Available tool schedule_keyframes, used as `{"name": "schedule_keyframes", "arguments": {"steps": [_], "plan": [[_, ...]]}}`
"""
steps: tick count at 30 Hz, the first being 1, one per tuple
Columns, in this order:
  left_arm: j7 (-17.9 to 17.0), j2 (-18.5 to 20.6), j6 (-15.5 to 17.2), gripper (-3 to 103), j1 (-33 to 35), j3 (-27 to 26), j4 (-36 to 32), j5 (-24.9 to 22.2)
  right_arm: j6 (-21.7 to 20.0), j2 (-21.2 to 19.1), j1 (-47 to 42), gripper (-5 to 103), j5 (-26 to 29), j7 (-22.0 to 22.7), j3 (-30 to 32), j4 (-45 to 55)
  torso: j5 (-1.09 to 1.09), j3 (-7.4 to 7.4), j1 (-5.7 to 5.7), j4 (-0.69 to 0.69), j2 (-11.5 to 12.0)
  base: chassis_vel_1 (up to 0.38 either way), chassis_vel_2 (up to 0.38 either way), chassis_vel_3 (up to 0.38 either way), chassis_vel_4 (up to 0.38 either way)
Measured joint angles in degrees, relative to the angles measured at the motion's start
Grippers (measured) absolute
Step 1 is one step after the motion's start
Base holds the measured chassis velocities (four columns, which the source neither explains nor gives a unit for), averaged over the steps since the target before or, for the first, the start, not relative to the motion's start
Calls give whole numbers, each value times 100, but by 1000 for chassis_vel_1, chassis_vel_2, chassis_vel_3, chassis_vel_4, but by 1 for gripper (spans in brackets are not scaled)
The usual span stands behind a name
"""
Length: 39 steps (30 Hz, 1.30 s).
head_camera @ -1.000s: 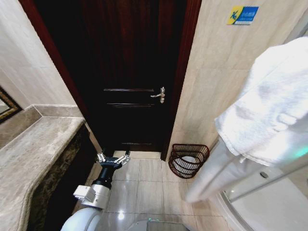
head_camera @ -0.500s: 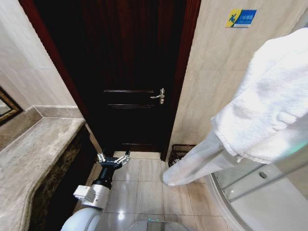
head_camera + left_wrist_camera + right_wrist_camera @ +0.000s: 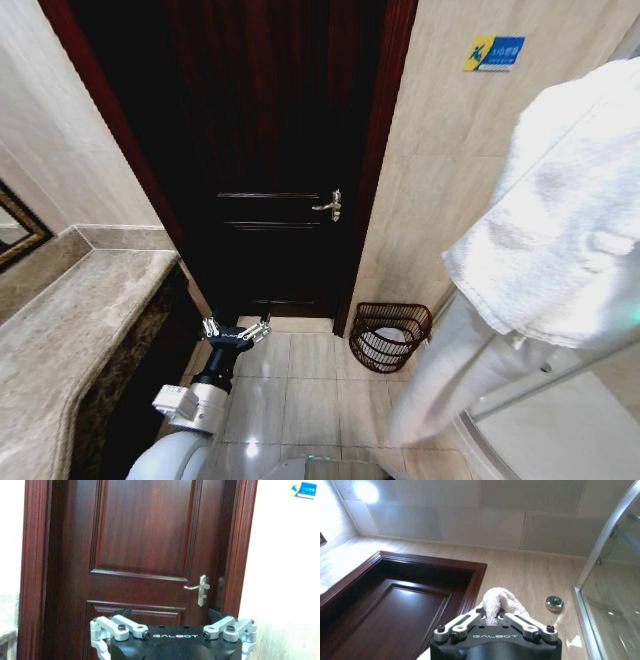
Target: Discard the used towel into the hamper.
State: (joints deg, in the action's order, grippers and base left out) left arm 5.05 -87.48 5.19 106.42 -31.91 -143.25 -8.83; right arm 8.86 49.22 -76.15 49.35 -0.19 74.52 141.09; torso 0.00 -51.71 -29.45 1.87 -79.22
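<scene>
White towel (image 3: 560, 230) clamped in raised right pincer (image 3: 494, 619); left pincer (image 3: 236, 331) low, apart; hamper (image 3: 390, 335) on floor

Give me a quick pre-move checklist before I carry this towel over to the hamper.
1. Grip on the towel: ok. The right end effector is shut on a fold of it in the right wrist view.
2. Towel clear of the floor: ok. Its hanging tail ends above the tiles in the head view.
3. Hamper in sight and upright: ok. It stands on the floor by the wall, right of the door.
4. Hamper mouth free: ok, the opening is uncovered; something pale lies inside.
5. Towel over the hamper: not ok. It hangs to the right of the basket.
6. Left end effector out of the way: ok. Open, low before the door, left of the hamper.
</scene>
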Motion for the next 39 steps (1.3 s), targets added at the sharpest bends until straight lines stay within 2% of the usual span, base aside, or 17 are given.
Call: {"name": "schedule_keyframes", "arguments": {"steps": [10, 14, 18, 24, 26, 28, 30, 39], "plan": [[0, 0, 0, 100, 0, 0, 0, 0, -34, -517, 555, 6, 401, -54, -213, -661, 1, -37, -44, 0, -79, 0, 0, 0, 0], [0, 0, 0, 100, 0, 0, 0, 0, 114, -873, 977, 6, 608, -281, -385, -1442, 1, -32, -41, 0, -72, 0, 0, 0, 0], [0, 0, 0, 100, 0, 0, 0, 0, 171, -959, 1478, 6, 646, -342, -731, -1918, 1, -26, -36, 0, -61, 0, 0, 0, 0], [1, 1, 0, 100, 0, 0, 0, 0, 92, -855, 2056, 6, 668, -308, -1435, -2147, 1, -21, -30, -1, -51, 0, 0, 0, 0], [0, 1, 0, 100, 0, 0, 0, 0, 24, -659, 2662, 6, 439, -250, -2004, -2295, 1, -18, -27, 1, -44, 0, 0, 0, 0], [0, 0, 0, 100, 0, 0, 0, 0, 12, -624, 2805, 6, 378, -237, -2115, -2338, 1, -17, -27, 1, -43, 0, 0, 0, 0], [0, 0, 0, 100, 0, 0, 0, 0, -8, -516, 3392, 6, 187, -161, -2532, -2576, -2, -14, -25, 2, -37, 0, 0, 0, 0], [0, 0, 0, 100, 0, 0, 0, 0, 69, -343, 4247, 6, -115, -161, -3300, -3139, 1, -8, -19, 0, -27, 0, 0, 0, 0]]}}
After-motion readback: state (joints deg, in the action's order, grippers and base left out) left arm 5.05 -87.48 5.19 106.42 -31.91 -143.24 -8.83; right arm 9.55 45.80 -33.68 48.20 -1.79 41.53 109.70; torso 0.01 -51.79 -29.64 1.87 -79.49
